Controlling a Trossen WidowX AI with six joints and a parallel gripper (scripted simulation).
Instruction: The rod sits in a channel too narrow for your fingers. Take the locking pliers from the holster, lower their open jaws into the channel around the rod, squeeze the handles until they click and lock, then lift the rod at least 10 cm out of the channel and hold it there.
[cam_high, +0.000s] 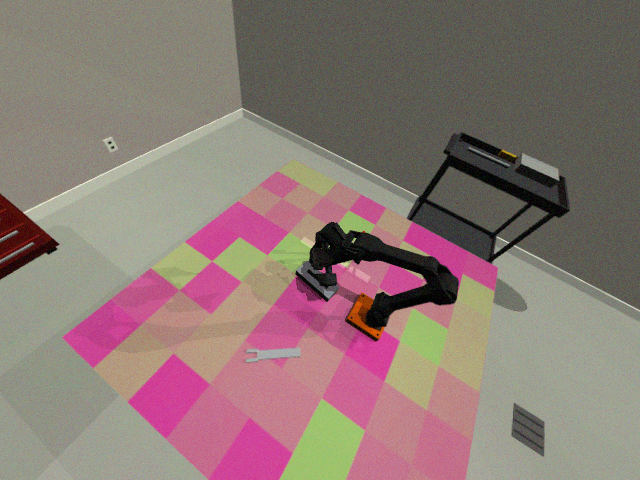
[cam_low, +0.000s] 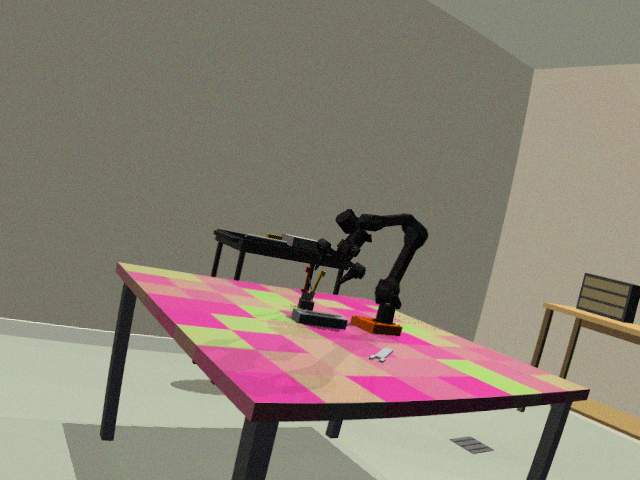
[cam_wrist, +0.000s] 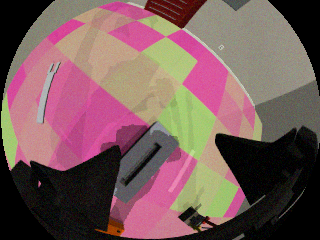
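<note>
Two fingers stand wide apart on my gripper (cam_high: 320, 271) (cam_low: 328, 274) (cam_wrist: 168, 142), released, with nothing between them. I have it pointing down above the surface (cam_high: 248, 392) (cam_low: 413, 384) (cam_wrist: 135, 85), over the grey block (cam_high: 306, 274) (cam_low: 320, 318) (cam_wrist: 132, 192). In my wrist view the block shows in the gap between the fingers, below their tips and apart from them, its long slot running at a slant. I cannot make out the rod in that dark slot.

The pliers (cam_low: 307, 279) (cam_wrist: 204, 221) stand in the holster (cam_low: 306, 303) (cam_wrist: 190, 216), off to one side of the gripper and lower than it; one red handle and one yellow handle splay upward. From the top I get only a speck of red past the arm, which hides the rest. The wrist view puts them near its lower edge, small and hard to read.

A pale strip (cam_high: 356, 272) (cam_wrist: 181, 171) lies on the surface between block and holster. The wrench (cam_high: 276, 353) (cam_low: 382, 354) (cam_wrist: 45, 97) lies flat, well apart from the gripper, on the other side of the block from the holster. The orange base (cam_high: 356, 317) (cam_low: 361, 323) (cam_wrist: 115, 229) sits near the block, behind the gripper.
</note>
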